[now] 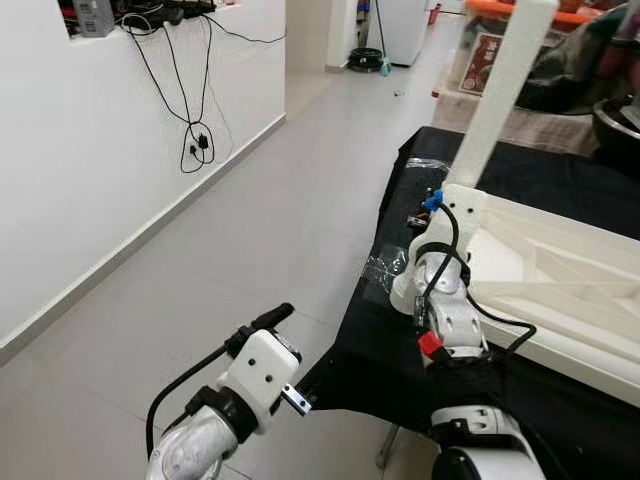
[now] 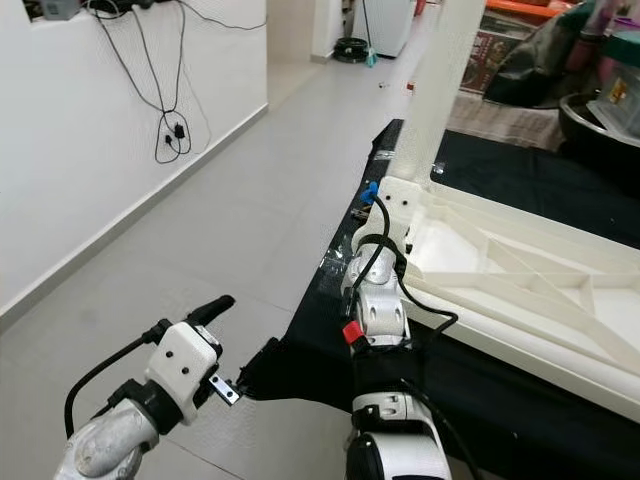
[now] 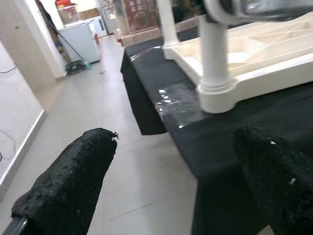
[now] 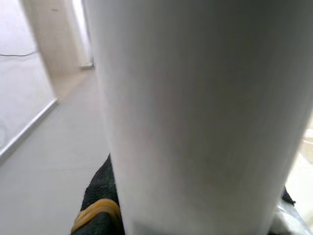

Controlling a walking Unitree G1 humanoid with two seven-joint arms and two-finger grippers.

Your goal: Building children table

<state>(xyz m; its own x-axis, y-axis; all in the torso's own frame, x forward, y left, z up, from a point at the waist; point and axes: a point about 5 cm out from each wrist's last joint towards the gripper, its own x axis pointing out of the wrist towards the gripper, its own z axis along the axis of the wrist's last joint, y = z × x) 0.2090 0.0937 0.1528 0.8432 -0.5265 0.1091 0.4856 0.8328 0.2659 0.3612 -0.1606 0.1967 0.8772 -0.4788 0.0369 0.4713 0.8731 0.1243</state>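
Wall at far left, white; black cables hang down it from a ledge. Grey tile floor runs back toward a doorway.

Left arm: low, out over the floor just left of the desk edge, forearm angled up and forward. Left gripper holds nothing; jaws spread wide, one black finger on each side of the left wrist view, floor and desk corner between them.

Desk: covered in black cloth, a patch of clear tape at the near edge.

Right arm: reaches forward over the desk corner, wrist raised, black cable looped along it, red button on top. Right gripper is at the base of the table leg. The right wrist view has the white leg right up against the lens, black finger padding beside it; jaws look pinched on the leg.

Table leg: white, upright, leaning slightly right, seated at the near-left corner of the tabletop.

Tabletop: white plastic, lying upside down on the desk, ribbed underside up. A second, short white post stands at the corner nearest the left gripper.

Clutter and boxes behind the desk, far right.
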